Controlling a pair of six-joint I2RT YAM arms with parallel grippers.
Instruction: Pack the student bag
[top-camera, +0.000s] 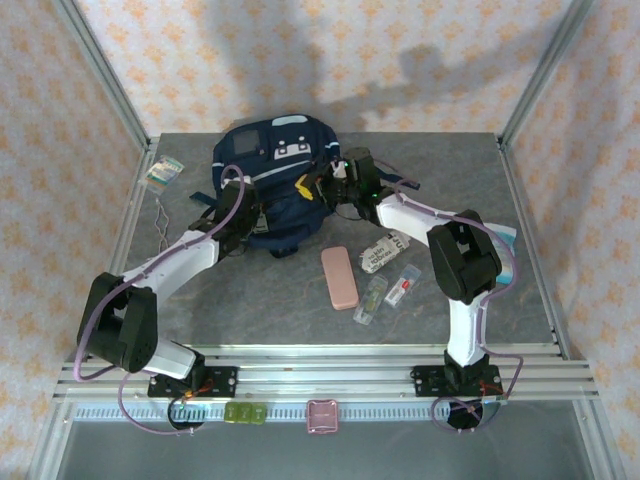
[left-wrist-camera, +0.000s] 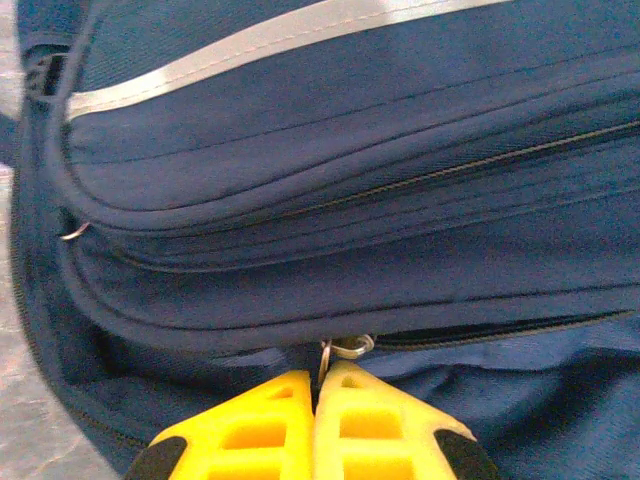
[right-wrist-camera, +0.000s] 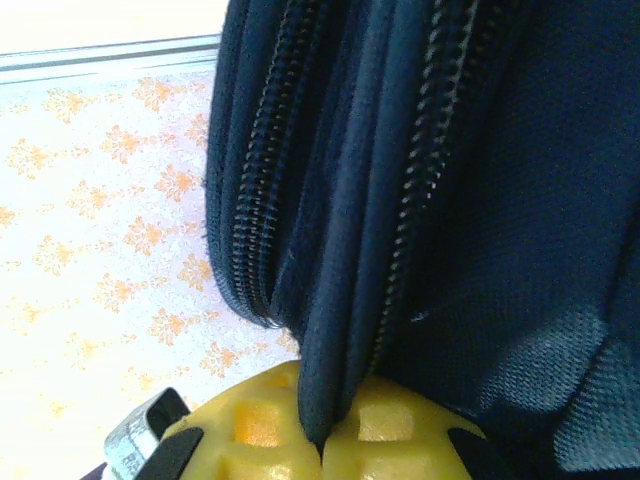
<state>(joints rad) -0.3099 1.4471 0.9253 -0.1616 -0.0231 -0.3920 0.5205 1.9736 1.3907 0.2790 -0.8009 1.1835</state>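
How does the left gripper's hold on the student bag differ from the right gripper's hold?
The left gripper pinches a small metal zipper pull; the right gripper pinches a thick fabric fold beside a zipper. The left gripper meets the student bag at its near left side, the right gripper at its right side. Both have yellow fingers, closed.
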